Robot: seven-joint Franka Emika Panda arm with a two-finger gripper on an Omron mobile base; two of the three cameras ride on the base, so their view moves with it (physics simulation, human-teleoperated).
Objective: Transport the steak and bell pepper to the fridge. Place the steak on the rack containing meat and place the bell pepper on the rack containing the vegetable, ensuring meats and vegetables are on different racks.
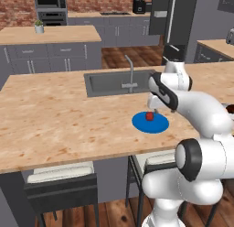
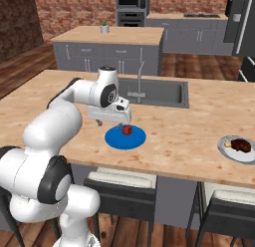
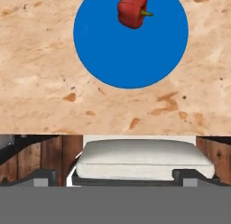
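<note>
— Hovering over the counter [image 1: 55,116] w/ my gripper [image 2: 109,124] pointed down, high above its front edge, short of the blue plate [image 3: 131,56].

— Fingers?

— Spread wide, nothing btwn them, touching nothing.

— Where's the bell pepper [image 3: 132,10]?

— Lying on the plate, past its middle, on the far side from my fingers. In the hand view it's ahead of my tips, stem pointing to one side. In the right base view it sits just beside my hand & lower, close but apart. Can't tell exactly how high I am above it.

— And the steak [image 2: 241,145]?

— Well apart from my fingers, far off to the right along the same counter, on a grey plate [image 2: 226,150] near the front edge. Not near my tips at all.

— Fridge [image 1: 176,13]?

— Way beyond my fingers, across the room, past the sink [image 1: 105,82] & the faucet [image 1: 131,72], at the back right. One door looks open from here, its inner shelves showing; the rest of the inside is hidden, so no word on racks.

— Anything under you?

— Counter's front edge runs just ahead of my tips in the hand view, & below it a stool w/ a pale cushion [image 3: 142,157] tucked under the overhang.
</note>
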